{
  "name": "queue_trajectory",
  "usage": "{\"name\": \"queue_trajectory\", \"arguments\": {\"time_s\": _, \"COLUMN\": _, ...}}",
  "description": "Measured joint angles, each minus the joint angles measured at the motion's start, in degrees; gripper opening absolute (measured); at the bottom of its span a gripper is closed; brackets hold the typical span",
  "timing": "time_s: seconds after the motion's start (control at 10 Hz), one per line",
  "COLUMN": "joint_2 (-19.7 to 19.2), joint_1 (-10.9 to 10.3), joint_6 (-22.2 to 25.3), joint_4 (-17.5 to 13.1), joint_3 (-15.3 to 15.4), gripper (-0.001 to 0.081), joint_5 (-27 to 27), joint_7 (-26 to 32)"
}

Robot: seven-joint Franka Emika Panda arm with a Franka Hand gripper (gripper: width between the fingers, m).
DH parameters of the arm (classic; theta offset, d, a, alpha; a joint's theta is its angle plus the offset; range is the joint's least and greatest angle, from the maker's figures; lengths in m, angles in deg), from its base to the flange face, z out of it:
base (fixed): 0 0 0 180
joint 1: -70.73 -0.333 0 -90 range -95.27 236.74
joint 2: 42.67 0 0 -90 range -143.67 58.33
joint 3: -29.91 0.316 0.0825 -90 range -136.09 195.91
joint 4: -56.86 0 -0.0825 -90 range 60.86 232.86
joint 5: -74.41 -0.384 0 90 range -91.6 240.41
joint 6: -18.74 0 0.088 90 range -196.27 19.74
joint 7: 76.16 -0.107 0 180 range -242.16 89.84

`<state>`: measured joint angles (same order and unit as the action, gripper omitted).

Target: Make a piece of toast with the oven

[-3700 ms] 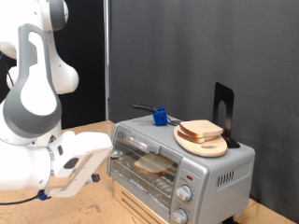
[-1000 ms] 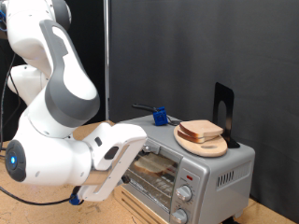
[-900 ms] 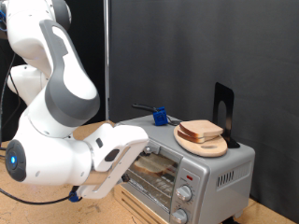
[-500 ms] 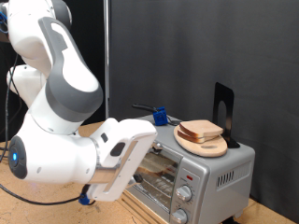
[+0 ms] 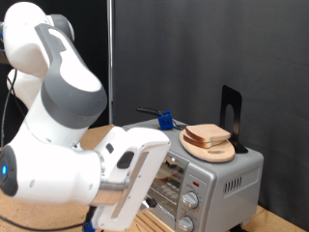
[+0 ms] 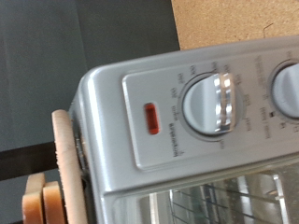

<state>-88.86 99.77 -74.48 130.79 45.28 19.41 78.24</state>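
Two pieces of toast (image 5: 207, 135) lie stacked flat on a round wooden plate (image 5: 209, 150) that sits on the top of the oven (image 5: 224, 177), towards that top's right end in the exterior view, just in front of a black upright stand (image 5: 231, 115). Judged by its look, each slice is light, soft and easily dented or torn; it would be best taken by its crust edges, where it is firmest, and lifted level, since the plate beneath could slide on the smooth metal. A small blue object (image 5: 165, 121) stands further back on the oven top, close to the plate, so there is little room between them. The oven itself is heavy and stiff and sits on the wooden bench (image 5: 97, 139), its knobs (image 5: 190, 201) down the right of its front and its glass door beside them; something pale seems to lie on the rack inside, though it is too blurred to name. The hand itself shows in the exterior view, in front of the oven door: the bulky white arm (image 5: 72, 145) fills the lower left of the exterior view and covers part of the oven's front, and the fingers are spread wide. The wrist view looks closely at a knob (image 6: 207, 101) and a red lamp (image 6: 151, 118), with the plate's edge and bread at the side, so the hand appears near the control panel.
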Motion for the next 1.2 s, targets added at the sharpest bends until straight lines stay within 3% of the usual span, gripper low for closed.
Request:
{"name": "queue_trajectory", "arguments": {"time_s": 0.1, "joint_2": -2.07, "joint_1": 0.11, "joint_6": 1.92, "joint_4": -2.76, "joint_3": 0.11, "gripper": 0.0682, "joint_5": 1.16, "joint_7": 0.26}}
{"name": "queue_trajectory", "arguments": {"time_s": 0.3, "joint_2": -4.84, "joint_1": 0.92, "joint_6": 5.55, "joint_4": -5.24, "joint_3": 0.55, "gripper": 0.0682, "joint_5": 2.17, "joint_7": 1.10}}
{"name": "queue_trajectory", "arguments": {"time_s": 0.7, "joint_2": -6.76, "joint_1": 2.72, "joint_6": 7.58, "joint_4": -5.28, "joint_3": 1.77, "gripper": 0.0682, "joint_5": 4.00, "joint_7": 0.94}}
{"name": "queue_trajectory", "arguments": {"time_s": 0.8, "joint_2": -6.75, "joint_1": 2.71, "joint_6": 7.51, "joint_4": -5.32, "joint_3": 1.81, "gripper": 0.0682, "joint_5": 3.72, "joint_7": -3.23}}
{"name": "queue_trajectory", "arguments": {"time_s": 0.9, "joint_2": -6.74, "joint_1": 3.04, "joint_6": 7.55, "joint_4": -5.05, "joint_3": 2.48, "gripper": 0.0682, "joint_5": 3.33, "joint_7": -0.23}}
{"name": "queue_trajectory", "arguments": {"time_s": 1.2, "joint_2": -6.58, "joint_1": 5.24, "joint_6": 7.06, "joint_4": -2.26, "joint_3": 5.81, "gripper": 0.0682, "joint_5": 1.88, "joint_7": 1.67}}
